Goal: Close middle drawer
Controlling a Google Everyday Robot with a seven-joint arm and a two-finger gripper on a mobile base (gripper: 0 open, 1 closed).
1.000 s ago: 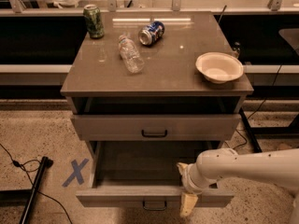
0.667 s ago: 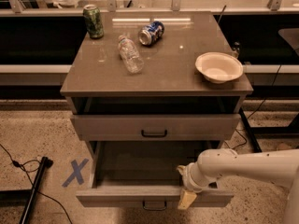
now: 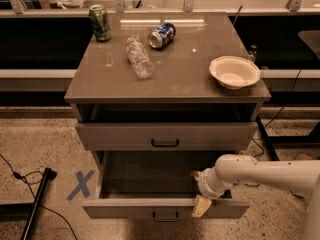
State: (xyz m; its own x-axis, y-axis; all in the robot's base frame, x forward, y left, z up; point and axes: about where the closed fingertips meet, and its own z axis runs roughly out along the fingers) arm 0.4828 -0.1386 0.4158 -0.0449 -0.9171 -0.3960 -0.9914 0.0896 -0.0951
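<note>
with the claw (image 3: 202, 206) at the front lip of the middle drawer (image 3: 125, 209), right of its handle (image 3: 165, 216), drawer pulled well out: push straight inward and level, guarding against skew from off-centre contact. claw is open. versus a second ago: claw slightly higher, drawer hardly moved.

Dim, warm overhead light. Glare streak near the back of the desk (image 3: 175, 79). Shadow fills the middle drawer (image 3: 145, 179). The gripper (image 3: 202, 206), at its front lip, shows pale and lit.
</note>
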